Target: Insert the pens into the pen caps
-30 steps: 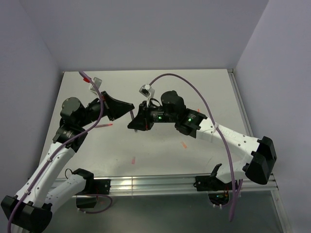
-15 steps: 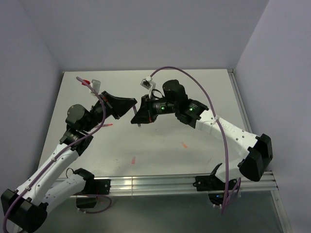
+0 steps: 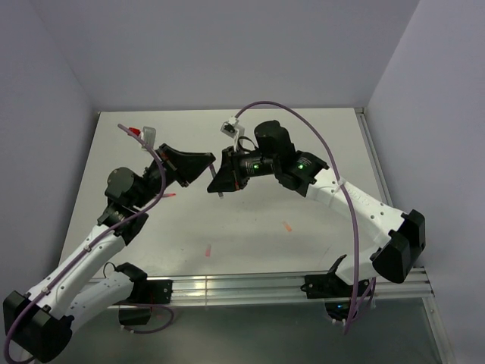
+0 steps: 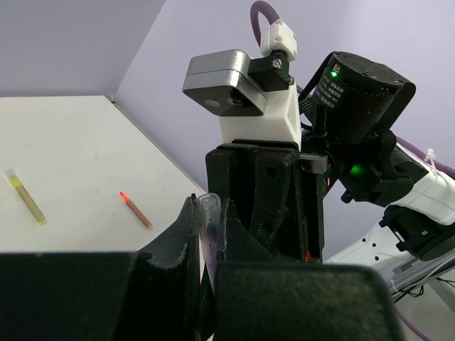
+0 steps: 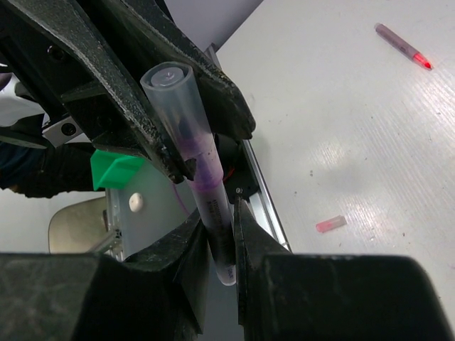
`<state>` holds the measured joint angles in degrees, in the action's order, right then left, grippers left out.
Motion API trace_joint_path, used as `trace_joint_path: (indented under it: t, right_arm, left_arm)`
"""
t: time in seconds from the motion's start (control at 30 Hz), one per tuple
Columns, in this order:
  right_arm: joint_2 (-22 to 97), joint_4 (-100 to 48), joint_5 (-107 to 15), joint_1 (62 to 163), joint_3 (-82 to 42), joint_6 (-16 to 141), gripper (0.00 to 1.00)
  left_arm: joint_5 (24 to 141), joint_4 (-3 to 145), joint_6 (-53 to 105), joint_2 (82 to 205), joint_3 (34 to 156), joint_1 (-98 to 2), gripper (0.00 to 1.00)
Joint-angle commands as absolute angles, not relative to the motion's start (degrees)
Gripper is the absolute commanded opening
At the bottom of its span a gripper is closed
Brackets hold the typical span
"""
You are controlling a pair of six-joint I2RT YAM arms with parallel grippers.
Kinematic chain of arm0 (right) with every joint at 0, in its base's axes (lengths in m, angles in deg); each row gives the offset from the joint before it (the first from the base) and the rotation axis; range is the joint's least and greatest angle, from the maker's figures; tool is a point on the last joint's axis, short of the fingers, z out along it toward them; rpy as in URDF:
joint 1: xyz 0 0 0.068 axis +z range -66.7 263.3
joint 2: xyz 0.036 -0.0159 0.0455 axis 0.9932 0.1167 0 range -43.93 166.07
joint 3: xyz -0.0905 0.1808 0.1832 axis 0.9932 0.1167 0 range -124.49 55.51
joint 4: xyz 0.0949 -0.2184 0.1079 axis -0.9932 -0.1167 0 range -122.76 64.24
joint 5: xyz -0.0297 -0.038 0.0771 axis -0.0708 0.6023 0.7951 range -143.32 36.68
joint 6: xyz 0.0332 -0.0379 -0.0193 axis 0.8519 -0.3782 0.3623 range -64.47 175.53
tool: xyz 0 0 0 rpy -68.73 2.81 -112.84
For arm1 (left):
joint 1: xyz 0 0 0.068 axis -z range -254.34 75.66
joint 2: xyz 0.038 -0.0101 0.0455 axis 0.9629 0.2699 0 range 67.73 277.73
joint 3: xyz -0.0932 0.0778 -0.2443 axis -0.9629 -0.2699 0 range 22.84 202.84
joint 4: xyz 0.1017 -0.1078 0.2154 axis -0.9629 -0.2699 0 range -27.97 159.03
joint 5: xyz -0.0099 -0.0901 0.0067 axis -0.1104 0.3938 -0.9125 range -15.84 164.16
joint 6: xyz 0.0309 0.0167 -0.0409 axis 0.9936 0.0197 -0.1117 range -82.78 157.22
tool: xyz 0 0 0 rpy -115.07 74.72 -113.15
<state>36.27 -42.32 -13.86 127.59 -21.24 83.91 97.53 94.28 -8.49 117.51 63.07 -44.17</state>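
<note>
Left jaws and right jaws, tip to tip, grip the same pen.

The white left arm and white right arm reach inward, raised, black jaws closed, meeting tip to tip.

The held pen stood pinched between the right gripper's fingers and ran up between the tips of the left gripper, which faced it from the opposite side. On the table, right of the right fingers, lay a loose cap, with a loose pen farther beyond. Seen from the left wrist, an inner pen lay left of the left fingers and an outer pen farther left.
</note>
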Motion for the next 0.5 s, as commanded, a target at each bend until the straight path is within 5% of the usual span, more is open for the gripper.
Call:
trace_joint_path:
  t: [0.0,0.33,0.47]
  right_arm:
    - [34.03,-20.66,-26.51,121.71,-30.28,88.32,0.00]
    - [32.62,-21.19,-25.28,122.23,-25.18,86.73,0.00]
    - [31.57,-21.19,-23.88,122.67,-21.50,85.77,0.13]
  left_arm:
    - [116.61,79.40,-5.66,119.32,58.61,-39.89,0.00]
    - [107.83,76.77,-5.84,123.09,66.43,-39.98,0.00]
    - [104.84,75.53,-5.67,125.65,71.52,-40.33,0.00]
